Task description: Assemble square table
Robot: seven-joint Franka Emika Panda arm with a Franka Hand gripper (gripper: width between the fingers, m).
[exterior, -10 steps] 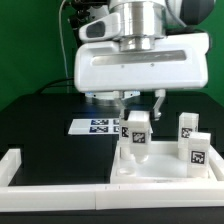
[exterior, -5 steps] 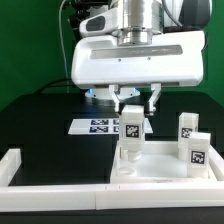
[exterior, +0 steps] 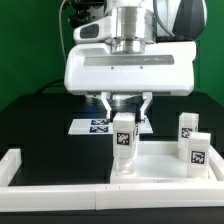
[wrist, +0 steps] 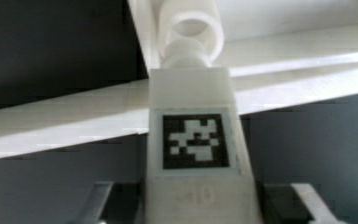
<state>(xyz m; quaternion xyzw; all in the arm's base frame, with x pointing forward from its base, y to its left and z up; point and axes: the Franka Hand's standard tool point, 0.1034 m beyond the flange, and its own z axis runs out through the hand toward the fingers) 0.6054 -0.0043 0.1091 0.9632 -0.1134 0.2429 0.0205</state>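
Note:
A white leg with a black-and-white tag stands upright, its lower end at the near corner of the white square tabletop. My gripper comes down from above and is shut on the leg's upper part, a finger on either side. In the wrist view the same leg runs away from the gripper to its rounded far end, with the tag facing the camera. Two more tagged legs stand on the tabletop at the exterior view's right.
The marker board lies flat on the black table behind the tabletop. White border rails run along the front and the exterior view's left. A green wall closes the back.
The hand has turned about its vertical axis and drifted a little to the exterior view's left, and the leg in it has moved the same way. The two other legs stay put.

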